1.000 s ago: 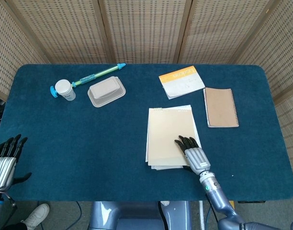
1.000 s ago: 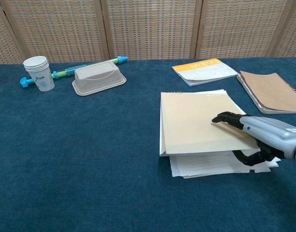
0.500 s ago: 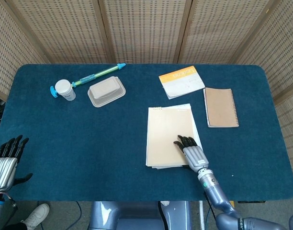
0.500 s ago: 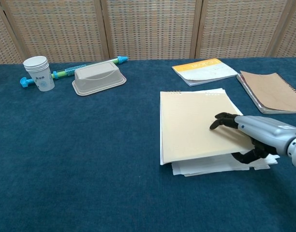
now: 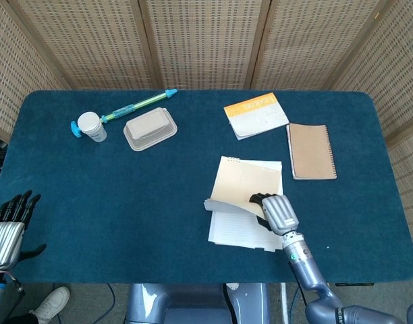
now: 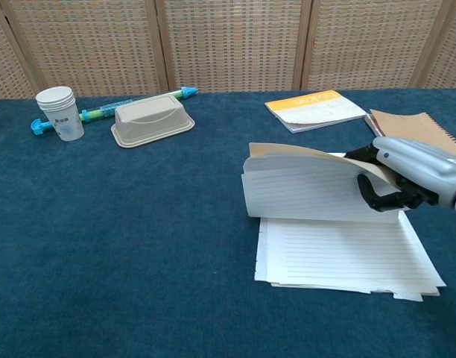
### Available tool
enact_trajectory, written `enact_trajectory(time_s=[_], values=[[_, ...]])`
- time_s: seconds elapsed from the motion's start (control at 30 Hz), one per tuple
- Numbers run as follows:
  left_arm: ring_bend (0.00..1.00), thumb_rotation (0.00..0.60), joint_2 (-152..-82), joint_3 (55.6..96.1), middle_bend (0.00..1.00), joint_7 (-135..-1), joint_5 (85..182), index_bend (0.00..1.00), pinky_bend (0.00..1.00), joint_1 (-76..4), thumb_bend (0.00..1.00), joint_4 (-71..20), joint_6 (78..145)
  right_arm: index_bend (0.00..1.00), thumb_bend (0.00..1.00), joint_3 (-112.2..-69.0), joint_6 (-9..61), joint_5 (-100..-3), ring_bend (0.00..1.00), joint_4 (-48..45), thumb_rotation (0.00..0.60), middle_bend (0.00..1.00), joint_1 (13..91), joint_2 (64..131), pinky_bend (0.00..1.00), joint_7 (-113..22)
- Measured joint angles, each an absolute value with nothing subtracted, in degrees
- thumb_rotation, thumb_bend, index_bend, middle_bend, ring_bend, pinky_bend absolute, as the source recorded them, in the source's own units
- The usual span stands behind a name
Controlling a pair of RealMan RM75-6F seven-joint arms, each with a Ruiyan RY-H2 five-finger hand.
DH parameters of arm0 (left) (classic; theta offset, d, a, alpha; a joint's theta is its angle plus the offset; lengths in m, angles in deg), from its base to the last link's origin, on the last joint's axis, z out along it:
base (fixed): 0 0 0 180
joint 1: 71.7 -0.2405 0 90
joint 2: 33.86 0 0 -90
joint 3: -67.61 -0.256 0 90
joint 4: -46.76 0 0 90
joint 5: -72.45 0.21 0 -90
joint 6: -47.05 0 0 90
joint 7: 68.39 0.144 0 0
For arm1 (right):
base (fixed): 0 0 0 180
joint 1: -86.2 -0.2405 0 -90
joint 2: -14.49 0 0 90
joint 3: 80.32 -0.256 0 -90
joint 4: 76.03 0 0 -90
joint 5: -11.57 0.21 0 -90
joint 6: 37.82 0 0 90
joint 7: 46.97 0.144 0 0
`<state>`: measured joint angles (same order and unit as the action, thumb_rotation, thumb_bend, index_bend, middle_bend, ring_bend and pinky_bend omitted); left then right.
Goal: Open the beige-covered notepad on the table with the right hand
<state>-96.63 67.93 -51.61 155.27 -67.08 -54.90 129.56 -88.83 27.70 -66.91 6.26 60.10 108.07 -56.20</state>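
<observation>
The beige-covered notepad (image 5: 243,202) (image 6: 317,198) lies right of the table's middle. Its beige cover, with some lined sheets under it, is lifted off the pad and curls up toward the far edge. My right hand (image 5: 274,210) (image 6: 403,175) pinches that raised cover at its right side, thumb below and fingers on top. Lined white pages (image 6: 340,253) lie exposed and flat underneath. My left hand (image 5: 7,226) hangs at the table's near left corner, fingers apart, holding nothing; the chest view does not show it.
A brown spiral notebook (image 5: 312,150) and an orange-and-white booklet (image 5: 256,115) lie behind the pad on the right. At the far left are a beige tray (image 5: 150,128), a white paper cup (image 5: 92,126) and a blue-green tube (image 5: 135,105).
My right hand has lifted the beige cover and some pages up and away from me. The pad, flat half a second ago, now shows its lined pages. The left hand stayed still.
</observation>
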Motion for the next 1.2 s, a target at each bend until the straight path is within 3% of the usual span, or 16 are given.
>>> enact_trajectory(time_s=[0.33,0.67,1.2], values=[[0.00,0.600,-96.7,67.9,0.00,-51.4,155.2,0.00,0.09,-67.1,0.10,-54.9,129.5,0.65,0.90,-84.9,28.9,-71.6,0.57,9.3,0.600,0.57,61.5,101.3,0.61,-54.8],[0.00,0.600,-96.6,67.7,0.00,-50.4,155.2,0.00,0.09,-67.0,0.10,-55.1,129.3,0.65,0.90,-78.3,33.1,-78.5,0.57,11.1,0.600,0.57,65.3,93.6,0.61,-50.8],[0.00,0.600,-96.4,67.4,0.00,-50.2,156.0,0.00,0.09,-67.2,0.10,-55.5,129.7,0.65,0.90,-68.7,42.7,-89.6,0.57,8.0,0.600,0.57,73.0,90.2,0.61,-45.1]])
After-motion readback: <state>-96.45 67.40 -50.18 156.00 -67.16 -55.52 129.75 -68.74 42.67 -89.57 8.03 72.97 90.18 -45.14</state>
